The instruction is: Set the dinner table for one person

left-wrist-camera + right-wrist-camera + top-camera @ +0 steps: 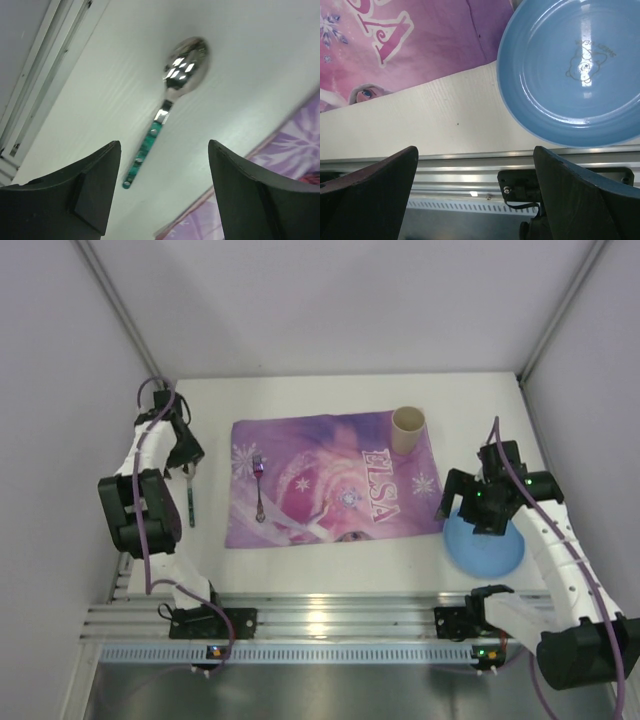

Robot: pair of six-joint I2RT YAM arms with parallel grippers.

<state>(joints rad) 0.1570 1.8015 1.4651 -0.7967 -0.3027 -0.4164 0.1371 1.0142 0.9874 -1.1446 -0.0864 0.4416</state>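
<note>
White worktop [330,558] spreads between pale walls, its middle covered by a purple placemat [320,490]. On the mat a fork [258,487] lies toward 9 o'clock and a beige cup [408,428] stands at 1 o'clock. A blue plate [488,548] sits by the mat's 4 o'clock corner, with the right gripper [476,150] above its edge, spread wide and holding nothing. At 9 o'clock the left gripper [165,146], also wide and empty, hangs over a green-handled spoon [172,95] on bare worktop.
</note>
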